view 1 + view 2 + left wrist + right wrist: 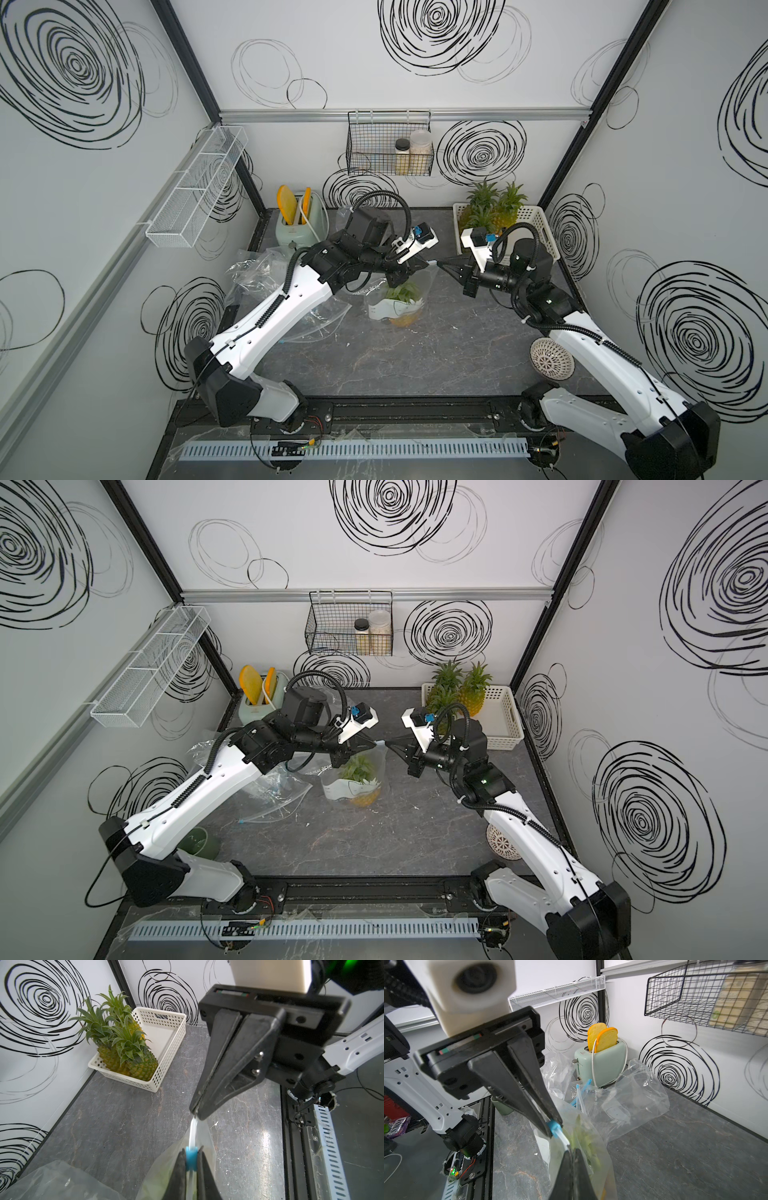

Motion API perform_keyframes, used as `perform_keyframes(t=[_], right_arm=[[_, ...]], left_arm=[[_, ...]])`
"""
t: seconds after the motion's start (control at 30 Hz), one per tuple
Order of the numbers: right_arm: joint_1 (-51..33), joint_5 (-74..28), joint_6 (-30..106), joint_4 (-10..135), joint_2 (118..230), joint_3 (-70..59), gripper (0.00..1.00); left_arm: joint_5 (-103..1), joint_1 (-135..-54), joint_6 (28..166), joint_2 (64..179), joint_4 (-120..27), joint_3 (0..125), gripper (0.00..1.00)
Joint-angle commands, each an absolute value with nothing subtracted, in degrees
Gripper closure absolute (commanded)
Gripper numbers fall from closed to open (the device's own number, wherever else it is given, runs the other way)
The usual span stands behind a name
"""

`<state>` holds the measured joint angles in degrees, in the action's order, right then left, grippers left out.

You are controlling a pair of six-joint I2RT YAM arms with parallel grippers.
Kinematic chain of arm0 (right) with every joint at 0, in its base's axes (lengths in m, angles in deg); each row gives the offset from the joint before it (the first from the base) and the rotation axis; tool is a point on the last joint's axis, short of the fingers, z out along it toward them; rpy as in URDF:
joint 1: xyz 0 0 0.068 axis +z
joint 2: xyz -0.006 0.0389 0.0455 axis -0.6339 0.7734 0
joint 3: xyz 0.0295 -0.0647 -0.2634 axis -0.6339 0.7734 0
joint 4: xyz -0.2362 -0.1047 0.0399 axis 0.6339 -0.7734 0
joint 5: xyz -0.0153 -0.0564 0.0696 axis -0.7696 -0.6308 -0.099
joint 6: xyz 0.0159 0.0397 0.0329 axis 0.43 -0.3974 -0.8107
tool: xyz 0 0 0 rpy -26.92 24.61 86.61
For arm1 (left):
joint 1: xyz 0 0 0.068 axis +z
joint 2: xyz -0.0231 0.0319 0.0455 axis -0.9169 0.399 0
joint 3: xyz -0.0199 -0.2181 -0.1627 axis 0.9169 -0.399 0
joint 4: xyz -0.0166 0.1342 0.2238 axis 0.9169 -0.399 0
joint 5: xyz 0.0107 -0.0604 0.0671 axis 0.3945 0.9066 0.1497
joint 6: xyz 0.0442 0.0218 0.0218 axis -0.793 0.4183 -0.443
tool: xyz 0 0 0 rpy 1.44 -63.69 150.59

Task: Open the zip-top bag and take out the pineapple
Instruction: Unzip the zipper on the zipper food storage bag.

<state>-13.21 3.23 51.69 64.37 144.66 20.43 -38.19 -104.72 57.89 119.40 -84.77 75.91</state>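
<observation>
1. Left gripper is clamped on the blue slider. Right gripper is pinched shut on the top edge of the zip-top bag, just beyond the slider.
2. Bag hangs under both grippers. The pineapple is inside, below my left fingertips.
3. Done: both grips set. Zip looks unopened.
4. Left to do: run the slider along the track, spread the mouth, pull the pineapple out.

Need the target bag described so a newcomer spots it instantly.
On the dark tabletop, look mid-table where the left gripper and right gripper meet. The zip-top bag is held upright between them, blue slider pinched. Unlike the empty bags near the toaster, it holds a pineapple.
</observation>
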Motion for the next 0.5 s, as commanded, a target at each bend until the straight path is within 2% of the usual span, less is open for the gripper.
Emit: perform_keyframes(t=[0.0, 0.17, 0.47], right_arm=[[-14.59, -3.11, 51.11, 63.94, 143.00, 18.99, 1.00], [-17.15, -5.65, 50.57, 63.34, 142.74, 18.76, 1.00], [-26.54, -1.82, 48.32, 64.76, 144.35, 18.31, 1.00]], left_arm=[[-42.59, -102.71, 58.06, 116.38, -88.05, 74.58, 1.00], [-45.55, -101.01, 57.66, 113.89, -90.66, 73.33, 1.00], [-51.04, -97.12, 61.20, 106.18, -93.23, 67.33, 0.99]])
